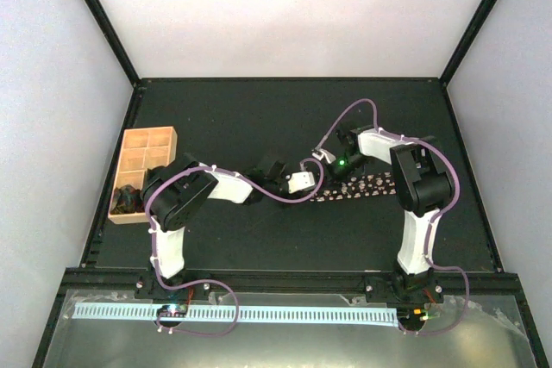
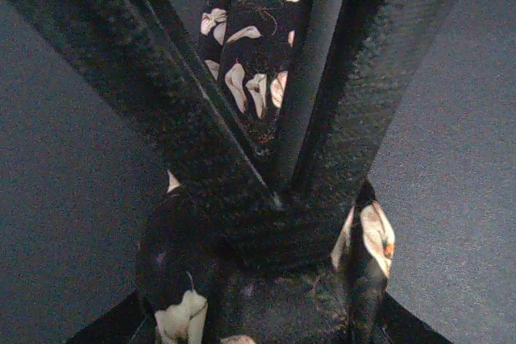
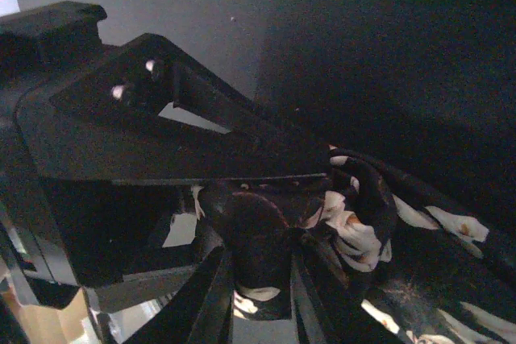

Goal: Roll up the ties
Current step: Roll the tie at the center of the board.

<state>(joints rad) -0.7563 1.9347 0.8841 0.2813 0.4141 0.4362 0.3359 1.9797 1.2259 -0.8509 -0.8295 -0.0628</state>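
The tie (image 1: 366,185), dark with pale flower speckles, lies flat on the black table (image 1: 259,118) right of centre, and its left end is gathered into a roll. My left gripper (image 1: 304,183) reaches in from the left. In the left wrist view its fingers (image 2: 201,118) converge, shut on the rolled end (image 2: 173,279), and the flat strip (image 2: 254,54) runs away beyond them. My right gripper (image 1: 338,170) comes from behind the roll. In the right wrist view its jaws (image 3: 260,279) close on a dark fold of the tie (image 3: 258,239), right beside the left gripper's black body (image 3: 121,134).
A tan wooden compartment tray (image 1: 147,148) stands at the left edge of the table, with a dark bundle (image 1: 128,200) in its near compartment. Purple cables (image 1: 354,109) loop above both arms. White walls enclose the table on three sides.
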